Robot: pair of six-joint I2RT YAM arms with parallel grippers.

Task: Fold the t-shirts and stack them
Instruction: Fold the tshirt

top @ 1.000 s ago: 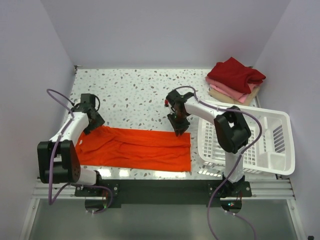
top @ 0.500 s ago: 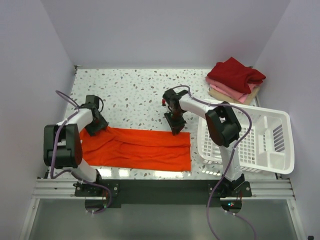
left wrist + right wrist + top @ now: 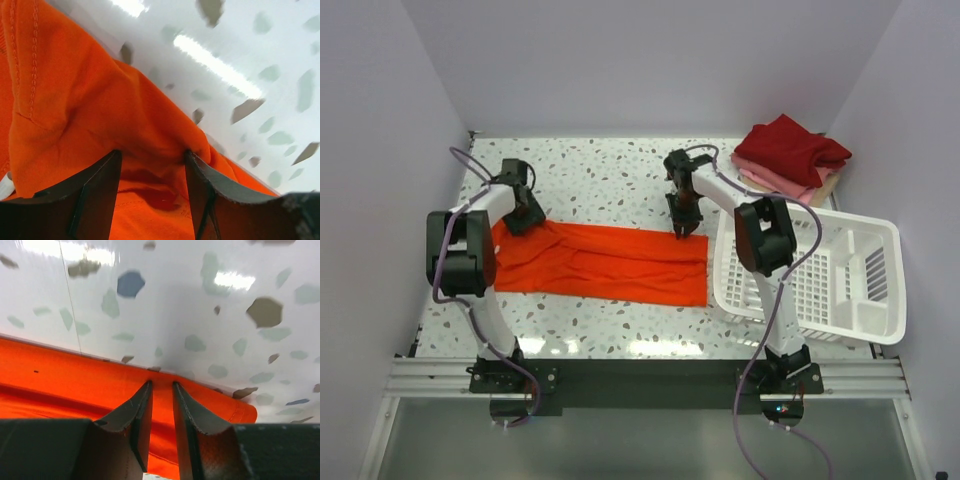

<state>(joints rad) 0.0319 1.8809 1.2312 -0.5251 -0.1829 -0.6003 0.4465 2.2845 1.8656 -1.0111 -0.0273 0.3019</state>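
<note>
Orange-red t-shirt (image 3: 600, 262) lies flat as a long folded strip across mid tabletop (image 3: 600, 180), running L-R, right end just beside the white basket (image 3: 820, 285). Left pincer (image 3: 525, 218) is about half open, fingertips pressed down on the cloth at the strip's far-left corner; right pincer (image 3: 683, 226) is nipped on the far edge nr the right end, fingers nearly together w/ cloth between. Folded stack sits at the far-right corner, well apart: dark red t-shirt (image 3: 790, 148) on top, pink t-shirt (image 3: 785, 182) under it, beige t-shirt (image 3: 755, 188) at btm.
</note>
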